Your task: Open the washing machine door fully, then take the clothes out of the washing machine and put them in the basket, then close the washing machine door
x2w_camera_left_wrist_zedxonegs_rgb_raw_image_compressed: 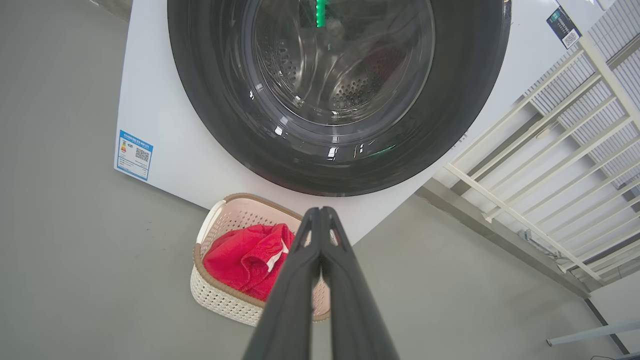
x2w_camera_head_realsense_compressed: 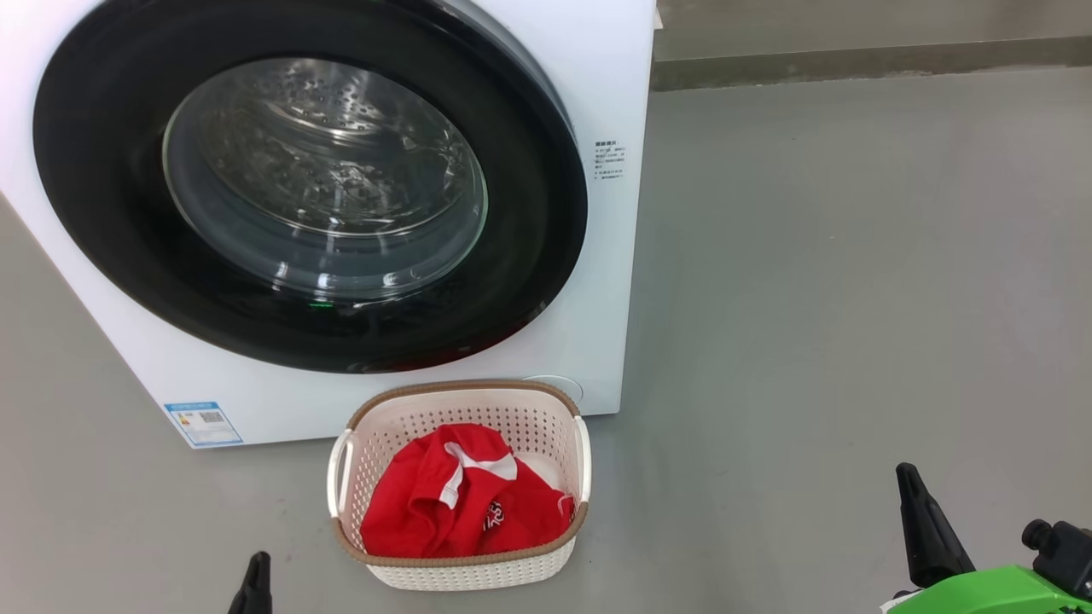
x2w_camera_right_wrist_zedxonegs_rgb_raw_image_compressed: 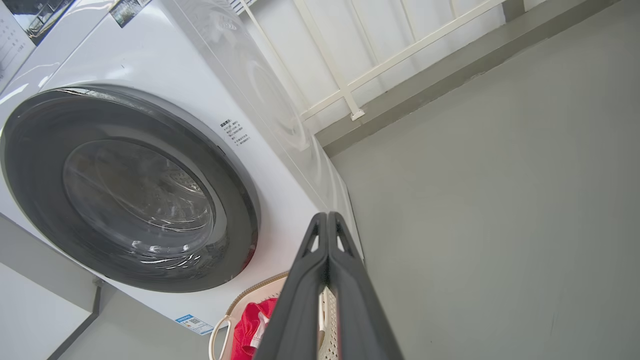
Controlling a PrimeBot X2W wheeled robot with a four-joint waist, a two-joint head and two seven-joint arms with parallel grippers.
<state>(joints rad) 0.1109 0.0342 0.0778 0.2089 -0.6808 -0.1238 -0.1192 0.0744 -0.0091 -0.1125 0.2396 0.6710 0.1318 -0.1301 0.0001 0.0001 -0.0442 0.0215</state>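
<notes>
Both pairs of jaws are pressed tight together and hold nothing: the left gripper (x2w_camera_left_wrist_zedxonegs_rgb_raw_image_compressed: 320,211) and the right gripper (x2w_camera_right_wrist_zedxonegs_rgb_raw_image_compressed: 327,216) hang over the floor (x2w_camera_head_realsense_compressed: 853,298), apart from the machine.

Standing on that floor, the washing machine (x2w_camera_head_realsense_compressed: 614,85) has the washing machine door (x2w_camera_head_realsense_compressed: 529,213) lying flush against its front, so it looks closed. Through the glass I make out bare perforated drum and no garment. The basket (x2w_camera_head_realsense_compressed: 465,576) sits on the floor touching or just before the machine's lower front edge, below the door, with the clothes (x2w_camera_head_realsense_compressed: 426,503) heaped inside it.

By my reading only the latch is left to confirm. To do that well, press closed fingertips on the black rim at the side away from the hinge, not on the bulging glass, and push straight in.

The basket stands under the door, so an arm should come in above it. A white railing (x2w_camera_left_wrist_zedxonegs_rgb_raw_image_compressed: 550,150) runs behind the machine, and a blue label (x2w_camera_head_realsense_compressed: 203,422) marks its lower front corner.
</notes>
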